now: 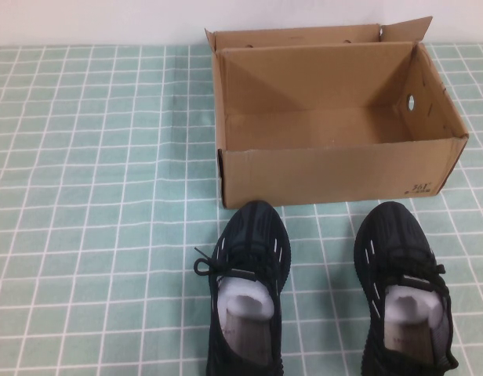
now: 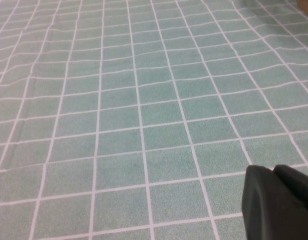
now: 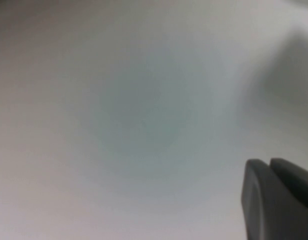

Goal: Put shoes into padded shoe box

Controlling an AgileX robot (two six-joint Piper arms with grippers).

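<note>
Two black knit sneakers stand on the cloth in the high view, toes toward the box: the left shoe [image 1: 249, 290] and the right shoe [image 1: 404, 286], each with white stuffing inside. The brown cardboard shoe box [image 1: 335, 168] stands open and empty just beyond them, with a round hole in its right wall. Neither arm shows in the high view. My left gripper [image 2: 274, 172] is shut and empty over bare checked cloth. My right gripper [image 3: 270, 162] is shut and empty before a blurred pale surface.
The green-and-white checked tablecloth [image 1: 92, 196] covers the table, with wide open room left of the box and shoes. A white wall runs behind the box.
</note>
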